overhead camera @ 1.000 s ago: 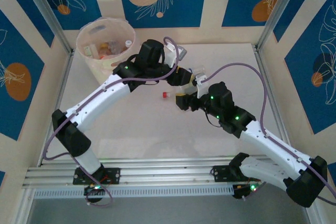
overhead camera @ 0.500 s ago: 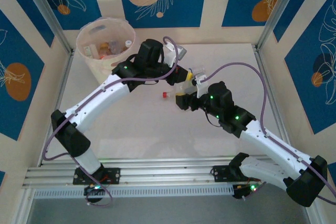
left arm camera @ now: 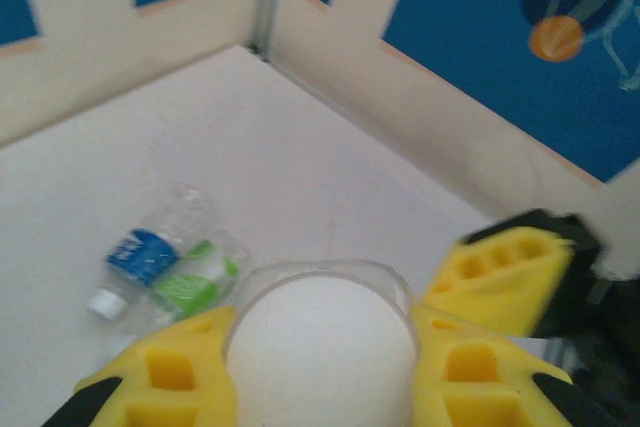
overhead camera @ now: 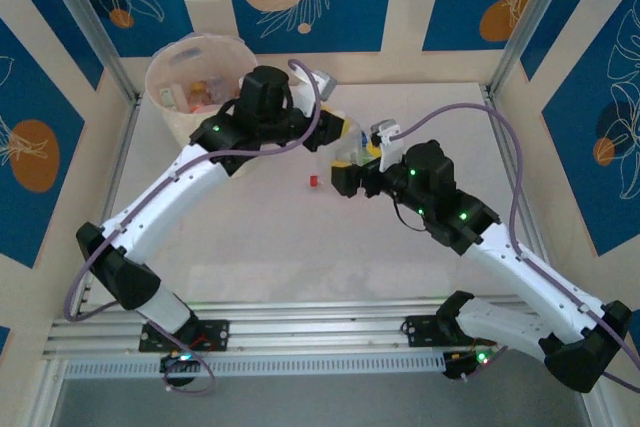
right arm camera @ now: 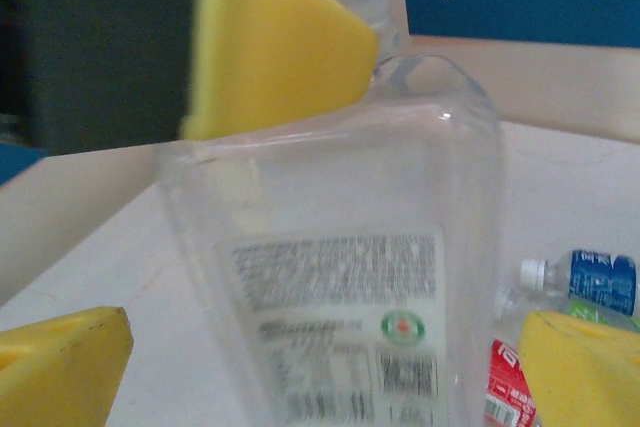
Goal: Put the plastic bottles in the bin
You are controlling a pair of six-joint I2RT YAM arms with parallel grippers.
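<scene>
One bottle (right arm camera: 340, 247) apparently in left claw (left arm camera: 320, 362)

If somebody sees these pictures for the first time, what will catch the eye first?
The clear bottle in the middle, clamped between the left arm's yellow fingers, with the right arm's fingers wide open either side of it. Then the pale bin in the far-left corner, bottles inside, and a blue-labelled bottle and green-labelled bottle lying together on the table.
</scene>
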